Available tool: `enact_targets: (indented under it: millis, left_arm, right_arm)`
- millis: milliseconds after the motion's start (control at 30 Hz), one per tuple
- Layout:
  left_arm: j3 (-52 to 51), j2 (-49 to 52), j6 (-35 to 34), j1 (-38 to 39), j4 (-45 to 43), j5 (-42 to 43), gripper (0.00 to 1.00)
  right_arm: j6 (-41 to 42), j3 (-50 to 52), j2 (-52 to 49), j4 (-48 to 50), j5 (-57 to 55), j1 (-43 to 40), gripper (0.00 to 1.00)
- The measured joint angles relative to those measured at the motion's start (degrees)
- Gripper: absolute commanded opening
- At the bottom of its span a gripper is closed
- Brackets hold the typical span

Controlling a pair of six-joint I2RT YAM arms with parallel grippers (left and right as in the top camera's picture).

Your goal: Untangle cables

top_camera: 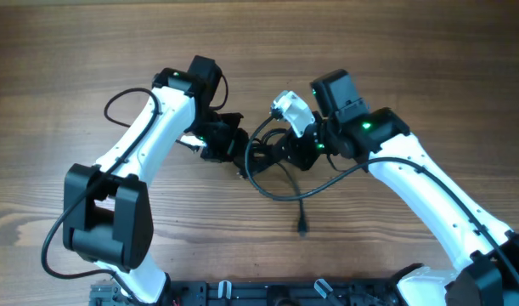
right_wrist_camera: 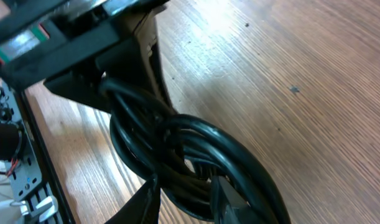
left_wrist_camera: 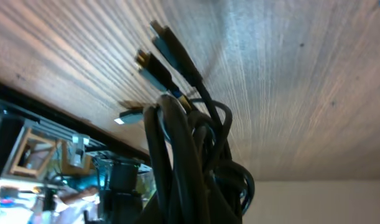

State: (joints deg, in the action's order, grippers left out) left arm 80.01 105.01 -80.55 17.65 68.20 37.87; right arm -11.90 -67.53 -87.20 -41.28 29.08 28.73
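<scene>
At the middle of the bench [top_camera: 386, 59], both arms meet over the cables [top_camera: 272, 163], which are bunched in one dark knot between them.

Left tool [top_camera: 235, 151]: closed, apparently pinching the knot's left side. Its wrist view is filled with cords, plug ends fanning out.

Right tool [top_camera: 300, 151]: partly closed around several loops.

One loose strand [top_camera: 301, 212] trails toward the front edge, its plug lying on the wood.

Step in hand, as judged: a two-sided hold, ready to pull apart.

Next: separate slowly and watch which loop tightens. Regrip if the knot cinches.
</scene>
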Motion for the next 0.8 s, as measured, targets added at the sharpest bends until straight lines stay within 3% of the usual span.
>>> enact_targets:
  millis: [167, 400, 533, 600, 733, 800]
  left_arm:
    - [-0.04, 0.07, 9.57, -0.79, -0.98, 1.11, 0.04]
    - [-0.02, 0.44, 20.0, 0.85, -2.03, 0.15, 0.04]
    - [-0.02, 0.42, 23.19, 2.91, -2.95, 0.09, 0.04]
    - [-0.02, 0.42, 22.86, 3.1, -4.2, -0.5, 0.04]
    - [-0.02, 0.31, 13.42, 2.84, -3.93, -1.57, 0.04]
    - [-0.02, 0.28, 7.28, 1.29, -4.15, -2.47, 0.05]
  right_arm:
    - [2.19, 0.0, -1.33, 1.86, 0.44, 0.28, 0.25]
    - [21.42, 0.66, -2.86, 7.19, -2.73, 0.57, 0.23]
    - [26.25, 0.76, -4.04, 7.02, -2.03, -0.09, 0.24]
    - [27.19, 0.76, -3.98, 6.29, -1.81, -0.61, 0.33]
    - [28.3, 0.76, -0.74, 4.17, -2.78, -0.92, 0.54]
    - [26.91, 0.74, 4.48, 3.85, -3.02, -0.68, 0.56]
